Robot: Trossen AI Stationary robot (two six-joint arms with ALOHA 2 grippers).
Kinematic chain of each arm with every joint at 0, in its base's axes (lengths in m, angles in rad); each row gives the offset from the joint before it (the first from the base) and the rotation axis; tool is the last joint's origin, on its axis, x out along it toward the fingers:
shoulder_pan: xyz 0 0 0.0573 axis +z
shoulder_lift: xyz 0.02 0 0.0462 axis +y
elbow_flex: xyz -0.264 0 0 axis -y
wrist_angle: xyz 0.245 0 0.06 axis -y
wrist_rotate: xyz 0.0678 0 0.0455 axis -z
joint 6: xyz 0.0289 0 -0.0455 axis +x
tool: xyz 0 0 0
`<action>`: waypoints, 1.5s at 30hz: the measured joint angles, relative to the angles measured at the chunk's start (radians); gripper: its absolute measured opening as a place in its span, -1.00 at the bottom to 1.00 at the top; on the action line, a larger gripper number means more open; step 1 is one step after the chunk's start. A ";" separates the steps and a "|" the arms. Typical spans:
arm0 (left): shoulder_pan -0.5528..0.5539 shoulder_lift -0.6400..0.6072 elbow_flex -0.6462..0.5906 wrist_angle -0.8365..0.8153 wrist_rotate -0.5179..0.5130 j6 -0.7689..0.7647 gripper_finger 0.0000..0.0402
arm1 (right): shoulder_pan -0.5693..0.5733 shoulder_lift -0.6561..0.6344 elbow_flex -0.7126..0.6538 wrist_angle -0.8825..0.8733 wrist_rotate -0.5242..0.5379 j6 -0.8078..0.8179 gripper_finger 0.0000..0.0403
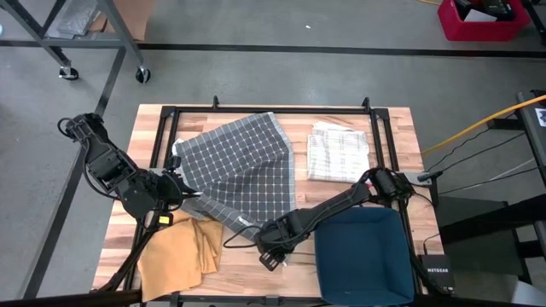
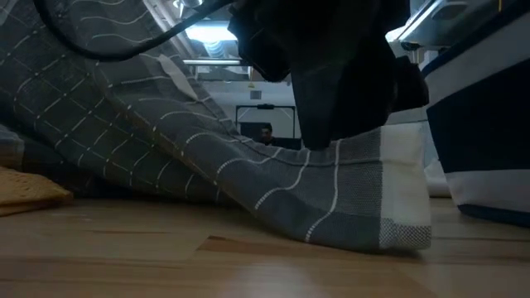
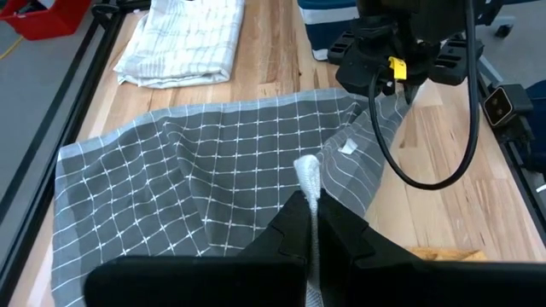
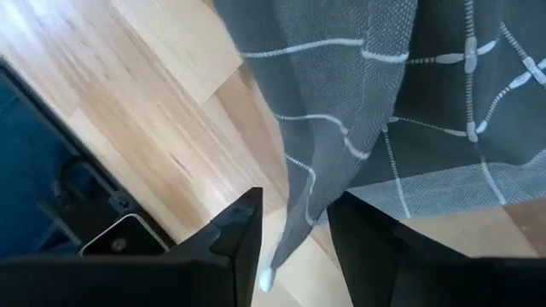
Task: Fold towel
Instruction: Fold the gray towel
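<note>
Left gripper [image 3: 314,223] is clamped on a white-edged corner of the grey towel [image 1: 243,166] at the table's [image 1: 401,128] left side; right gripper [image 4: 294,223] sits at the towel's near corner with its fingers parted around the hanging cloth, whether pinching or letting go I cannot tell. Towel lies mid-table, mostly spread and rumpled, near edge lifted off the wood, no clean crease showing, so the fold looks barely begun. Left to do, as I judge it: bring the held edge over to the far edge and flatten.
</note>
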 joint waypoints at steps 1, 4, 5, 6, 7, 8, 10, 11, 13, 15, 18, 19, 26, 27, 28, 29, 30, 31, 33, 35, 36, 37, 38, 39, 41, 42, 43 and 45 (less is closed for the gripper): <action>0.000 0.000 0.000 0.000 0.000 0.000 -1.00 | 0.000 0.002 0.000 -0.001 0.000 0.000 -0.31; 0.000 0.000 0.000 0.000 0.000 0.000 -1.00 | 0.000 0.009 0.000 0.002 0.000 -0.001 -0.35; 0.000 0.000 0.000 0.000 0.000 0.000 -1.00 | 0.000 0.010 0.000 0.002 0.000 -0.002 -0.36; 0.000 0.000 0.000 0.000 0.000 0.000 -1.00 | 0.000 0.010 0.000 0.002 0.000 -0.002 -0.38; 0.000 0.000 0.000 0.000 0.000 0.000 -1.00 | 0.000 0.010 0.000 0.002 0.000 -0.002 -0.41; 0.000 0.000 0.000 0.000 0.000 0.001 -1.00 | 0.000 0.010 0.000 0.002 0.000 -0.003 -0.44; 0.000 0.000 0.000 0.000 0.000 0.001 -1.00 | 0.000 0.010 0.000 0.002 0.000 -0.003 -0.54; 0.000 0.000 0.000 0.000 0.000 0.002 -1.00 | 0.000 0.010 0.000 0.002 0.000 -0.003 -0.60; 0.000 0.000 0.000 0.000 0.000 0.002 -1.00 | 0.000 0.010 0.000 0.002 0.000 -0.003 -0.75; 0.000 0.000 0.000 0.000 0.000 0.003 -1.00 | 0.000 0.010 0.000 0.002 0.000 -0.004 -0.92; 0.000 0.000 0.000 0.000 0.000 0.003 -1.00 | 0.000 0.010 0.000 0.002 -0.015 -0.022 -0.94; 0.000 0.000 0.000 0.000 0.000 0.003 -1.00 | 0.000 0.010 0.000 0.002 -0.022 -0.026 -0.94; -0.012 0.000 0.000 0.000 0.028 0.002 -1.00 | 0.031 0.010 0.031 0.003 -0.024 -0.048 -0.98; -0.019 0.003 0.000 0.000 0.043 -0.001 -1.00 | 0.042 0.010 0.043 0.002 -0.019 -0.062 -0.98; -0.026 0.007 0.000 0.000 0.054 -0.006 -1.00 | 0.055 0.010 0.054 0.002 -0.015 -0.085 -0.98; -0.035 0.012 0.000 0.002 0.059 -0.014 -1.00 | 0.068 0.010 0.068 0.000 -0.007 -0.111 -0.98; -0.044 0.018 0.000 0.003 0.062 -0.021 -1.00 | 0.081 0.010 0.084 -0.001 0.007 -0.140 -0.98; -0.054 0.025 0.000 0.004 0.063 -0.027 -1.00 | 0.093 0.010 0.099 0.000 0.018 -0.177 -0.99; -0.072 0.041 0.000 0.005 0.063 -0.038 -1.00 | 0.118 0.009 0.128 -0.003 0.063 -0.240 -0.99; -0.088 0.057 0.000 0.021 0.063 -0.039 -1.00 | 0.137 0.009 0.162 -0.037 0.123 -0.269 -0.99; -0.095 0.066 0.000 0.035 0.063 -0.039 -1.00 | 0.145 0.009 0.180 -0.059 0.152 -0.277 -0.99; -0.102 0.074 -0.001 0.056 0.063 -0.036 -1.00 | 0.148 0.009 0.199 -0.080 0.187 -0.282 -0.99; -0.109 0.081 -0.001 0.083 0.062 -0.026 -1.00 | 0.148 0.009 0.218 -0.106 0.218 -0.283 -0.99; -0.115 0.086 -0.001 0.116 0.061 -0.016 -1.00 | 0.148 0.009 0.239 -0.142 0.253 -0.283 -0.99; -0.124 0.094 -0.001 0.190 0.051 0.025 -1.00 | 0.151 0.009 0.285 -0.220 0.330 -0.285 -0.99; -0.125 0.096 -0.001 0.227 0.046 0.051 -1.00 | 0.150 0.009 0.310 -0.256 0.380 -0.292 -0.99; -0.125 0.096 -0.001 0.264 0.044 0.083 -1.00 | 0.150 0.009 0.334 -0.292 0.432 -0.300 -0.99; -0.125 0.096 -0.001 0.331 0.036 0.142 -1.00 | 0.150 0.009 0.389 -0.385 0.529 -0.327 -1.00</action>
